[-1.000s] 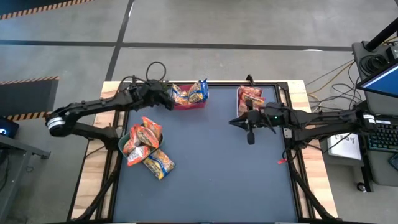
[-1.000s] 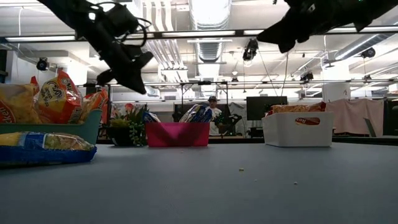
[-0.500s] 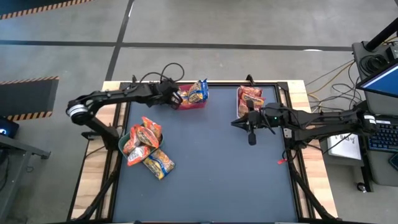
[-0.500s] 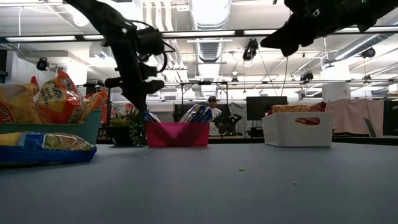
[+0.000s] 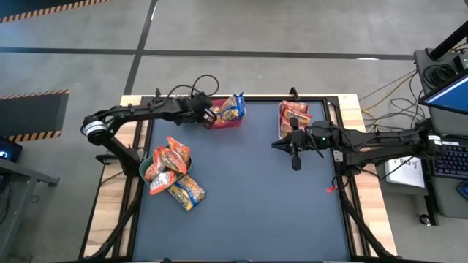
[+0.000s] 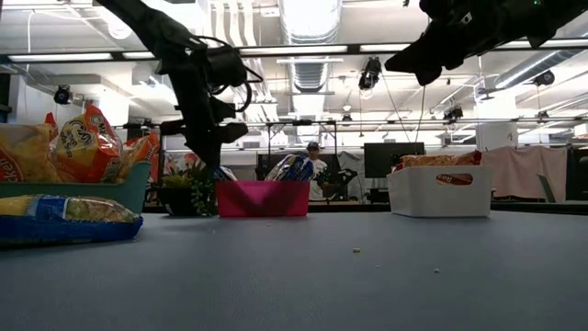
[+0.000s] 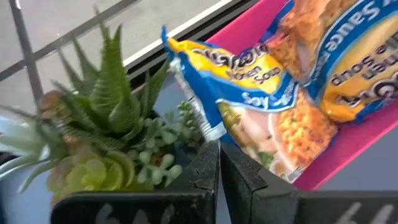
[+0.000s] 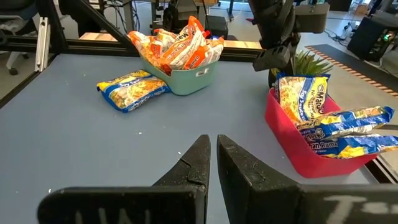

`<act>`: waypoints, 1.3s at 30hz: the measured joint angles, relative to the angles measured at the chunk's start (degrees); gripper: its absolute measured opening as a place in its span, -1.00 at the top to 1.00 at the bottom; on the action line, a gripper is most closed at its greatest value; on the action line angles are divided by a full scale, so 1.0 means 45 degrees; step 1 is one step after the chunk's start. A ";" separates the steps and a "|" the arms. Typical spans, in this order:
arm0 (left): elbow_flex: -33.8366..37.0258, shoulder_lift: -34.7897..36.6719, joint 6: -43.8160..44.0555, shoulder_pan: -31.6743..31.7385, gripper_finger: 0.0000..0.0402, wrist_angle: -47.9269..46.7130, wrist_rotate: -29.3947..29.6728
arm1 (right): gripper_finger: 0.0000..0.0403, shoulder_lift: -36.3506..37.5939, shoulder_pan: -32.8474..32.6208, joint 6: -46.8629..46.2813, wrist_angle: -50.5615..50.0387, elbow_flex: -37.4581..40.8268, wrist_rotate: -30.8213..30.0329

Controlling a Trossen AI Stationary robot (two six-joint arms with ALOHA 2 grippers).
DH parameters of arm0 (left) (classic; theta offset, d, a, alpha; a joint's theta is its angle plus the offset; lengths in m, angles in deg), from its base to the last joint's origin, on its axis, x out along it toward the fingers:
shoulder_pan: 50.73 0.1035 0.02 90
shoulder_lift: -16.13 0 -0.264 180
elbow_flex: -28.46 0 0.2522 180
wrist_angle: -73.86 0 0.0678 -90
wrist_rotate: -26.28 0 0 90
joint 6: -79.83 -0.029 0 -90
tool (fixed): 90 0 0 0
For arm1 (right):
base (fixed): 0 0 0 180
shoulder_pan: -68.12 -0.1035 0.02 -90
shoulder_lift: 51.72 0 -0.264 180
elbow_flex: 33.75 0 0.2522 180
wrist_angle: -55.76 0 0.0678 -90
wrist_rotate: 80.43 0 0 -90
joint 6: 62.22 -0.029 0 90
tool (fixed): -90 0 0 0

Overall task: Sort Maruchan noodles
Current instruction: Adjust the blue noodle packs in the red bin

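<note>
Several yellow-and-blue noodle packets [image 5: 232, 108] stand in a pink bin [image 5: 227, 122] at the table's far edge. Orange packets [image 5: 167, 157] fill a teal bin [image 5: 144, 166] at the left, and one yellow-and-blue packet [image 5: 186, 191] lies flat on the table beside it. Red packets [image 5: 295, 111] lie in a white bin [image 5: 281, 128] at the far right. My left gripper [image 5: 210, 117] is shut and points down at the pink bin's left end, between a small green plant [image 7: 106, 143] and a packet [image 7: 249, 93]. My right gripper [image 5: 295, 162] hangs shut above the table, holding nothing. My left gripper [image 7: 219, 149] has its shut fingertips right at the lower corner [image 7: 208, 127] of the leftmost yellow-and-blue packet in the pink bin, coming slanting down from the table's left. I cannot tell whether they touch it.
The plant [image 6: 188, 184] stands close against the pink bin's left end. The middle and near part of the dark table top [image 5: 256, 212] hold nothing. Cables and a desk stand beyond the right edge. A person shows far off in the room behind.
My left gripper has moved toward the pink bin and down, tipping from a slant to point steeply down; most of this came in the first half second. It has stayed shut. The packets have not moved.
</note>
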 joint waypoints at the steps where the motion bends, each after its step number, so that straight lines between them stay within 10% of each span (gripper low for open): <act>1: 0.0001 -0.0046 0.0004 0.0002 1.00 0.0156 -0.0112 | 0.91 0.0000 0.0000 0.0005 0.0000 0.0000 0.0000; 39: 0.0001 -0.0094 -0.1265 -0.0628 1.00 0.3461 -0.1639 | 0.91 -0.0026 0.0000 -0.1652 0.0023 0.0000 -0.1413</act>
